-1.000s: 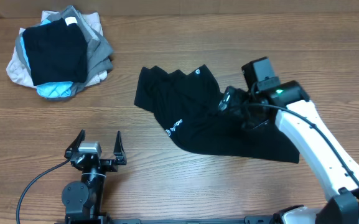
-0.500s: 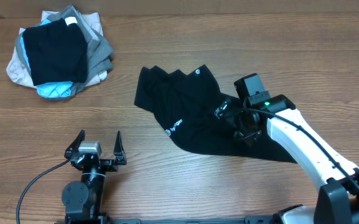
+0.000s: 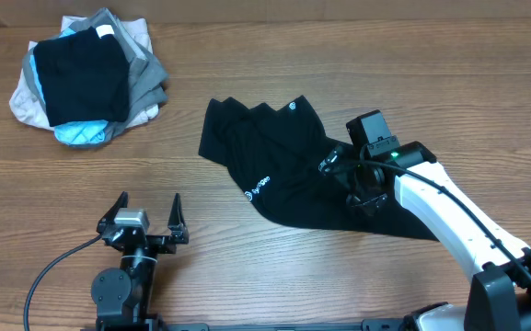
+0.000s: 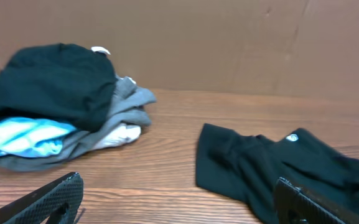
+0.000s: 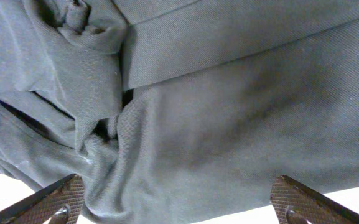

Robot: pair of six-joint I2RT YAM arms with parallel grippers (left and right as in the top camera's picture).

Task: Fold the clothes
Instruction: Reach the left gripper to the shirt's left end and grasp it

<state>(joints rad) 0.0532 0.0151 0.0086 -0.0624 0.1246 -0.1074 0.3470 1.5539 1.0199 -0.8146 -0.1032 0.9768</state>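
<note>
The clothes (image 3: 283, 165), a black shirt with small white lettering and a round white logo, lie crumpled right of the table's middle. My right gripper (image 3: 346, 182) is low over the shirt's right part. In the right wrist view this gripper (image 5: 179, 193) is open, its fingers wide apart over wrinkled fabric (image 5: 185, 106), nothing pinched between them. My left gripper (image 3: 145, 216) stands open near the front edge, left of the shirt and apart from it. From the left wrist view, the left gripper (image 4: 178, 186) is open over bare wood, with the shirt (image 4: 247, 162) ahead to the right.
A stacked pile of black, grey, beige and light-blue garments (image 3: 86, 78) sits at the back left, also seen as the pile (image 4: 55, 93) in the left wrist view. A brown cardboard wall (image 4: 229, 43) stands behind the wooden table (image 3: 247, 276).
My right arm has come toward the front and a little left, settling lower over the shirt; it has hardly moved in the last half second. The left arm is still.
</note>
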